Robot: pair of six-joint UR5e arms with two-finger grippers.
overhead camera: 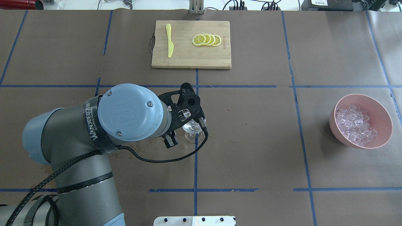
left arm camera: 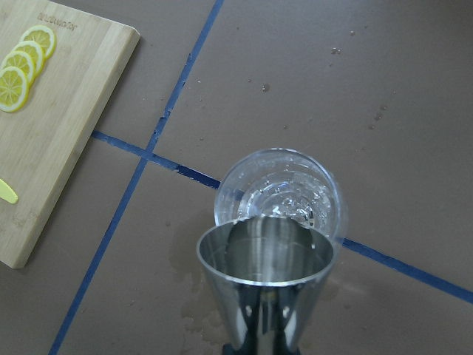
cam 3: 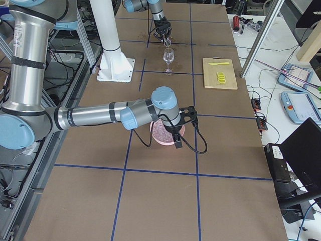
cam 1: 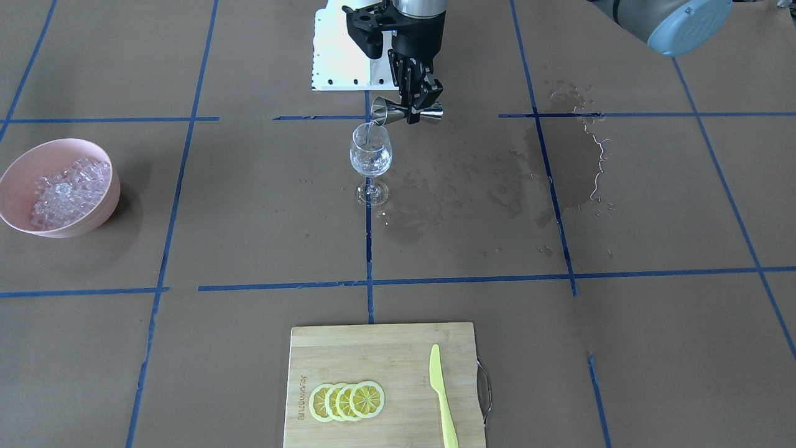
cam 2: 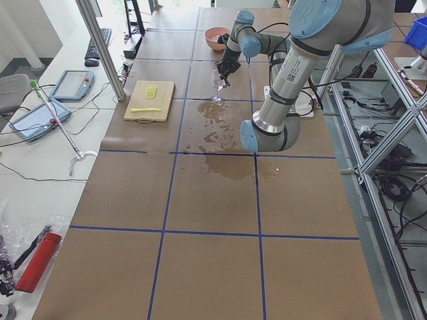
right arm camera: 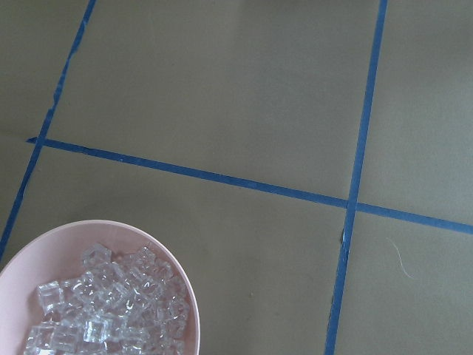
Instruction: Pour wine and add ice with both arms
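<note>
Front camera: the left gripper is clamped around the middle of a jigger. The jigger is tipped sideways over the wine glass, and there's some wine in the glass already. There are big wet patches on the table beside it, fwiw.

Overhead: all the ice sits in the pink bowl, well apart from the glass.

Right-side camera: the right gripper hangs by the bowl, and I can't tell whether it's spread or pinched.

Left wrist cam: liquid is pooled low in the glass, and I can't spot any cubes in it.

Right wrist cam: just the ice heap, with the gripper itself out of shot.

So imo the pouring is underway and the ice step hasn't started.
</note>
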